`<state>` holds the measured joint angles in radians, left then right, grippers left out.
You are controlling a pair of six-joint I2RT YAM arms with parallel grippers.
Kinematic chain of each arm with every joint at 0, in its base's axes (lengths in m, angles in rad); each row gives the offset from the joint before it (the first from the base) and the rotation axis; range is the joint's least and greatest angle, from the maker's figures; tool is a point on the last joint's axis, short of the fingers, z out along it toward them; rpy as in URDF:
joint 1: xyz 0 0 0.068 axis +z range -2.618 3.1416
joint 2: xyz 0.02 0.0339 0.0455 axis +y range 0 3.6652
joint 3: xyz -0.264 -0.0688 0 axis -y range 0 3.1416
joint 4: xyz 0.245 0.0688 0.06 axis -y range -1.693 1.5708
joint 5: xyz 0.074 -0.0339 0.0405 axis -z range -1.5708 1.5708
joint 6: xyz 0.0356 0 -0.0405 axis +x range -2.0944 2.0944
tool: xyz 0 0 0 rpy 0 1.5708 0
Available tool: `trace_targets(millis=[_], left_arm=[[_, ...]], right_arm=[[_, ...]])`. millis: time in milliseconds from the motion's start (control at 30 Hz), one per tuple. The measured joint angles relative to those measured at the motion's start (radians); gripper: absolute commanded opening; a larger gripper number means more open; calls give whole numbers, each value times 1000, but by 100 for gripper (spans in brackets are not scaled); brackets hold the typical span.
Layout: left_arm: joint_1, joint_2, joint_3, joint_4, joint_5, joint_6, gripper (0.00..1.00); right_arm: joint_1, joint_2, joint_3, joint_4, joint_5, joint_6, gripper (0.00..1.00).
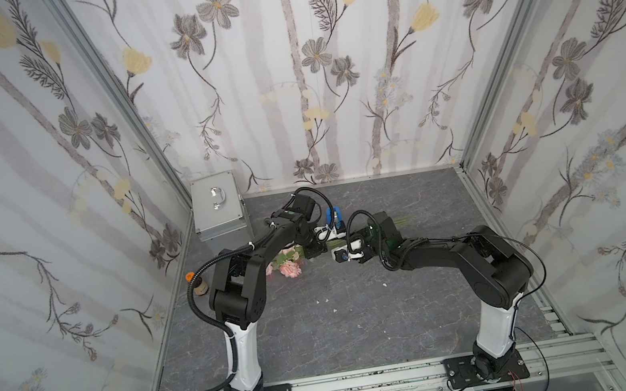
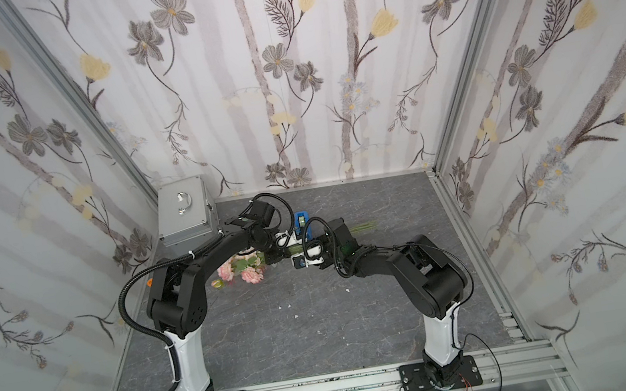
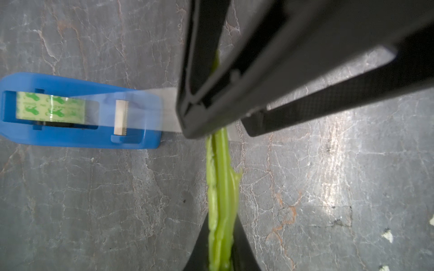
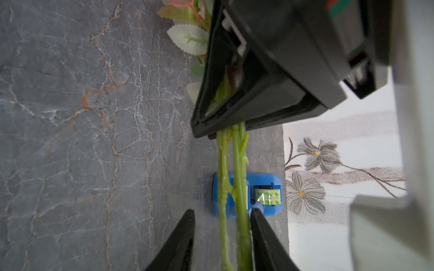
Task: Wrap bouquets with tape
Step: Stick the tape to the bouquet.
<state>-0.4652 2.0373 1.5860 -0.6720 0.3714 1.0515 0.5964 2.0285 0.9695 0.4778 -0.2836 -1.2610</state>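
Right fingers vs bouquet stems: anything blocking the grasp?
Nothing visible. The bouquet stems lie between the right gripper's open fingers. The left gripper is shut on them further toward the leaves, clear of that spot.

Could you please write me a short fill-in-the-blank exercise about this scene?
1. The dispenser is made of ___ plastic.
2. The left pincer is shut on the bouquet's green ___.
3. The bottle's cap is ___.
Missing words: blue; stems; orange.
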Motion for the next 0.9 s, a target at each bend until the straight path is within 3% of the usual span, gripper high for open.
trace_targets(millis=[333,600,900], left_arm=[[-8,0,19,-28,0,-12,0],[-8,0,28,-32,-4,-13,0],[-10,0,33,-38,0,-21,0]], right_arm=[[3,29,-2,89,51,0,27],[5,39,-2,114,68,-19,0],[8,21,-20,122,70,-37,0]])
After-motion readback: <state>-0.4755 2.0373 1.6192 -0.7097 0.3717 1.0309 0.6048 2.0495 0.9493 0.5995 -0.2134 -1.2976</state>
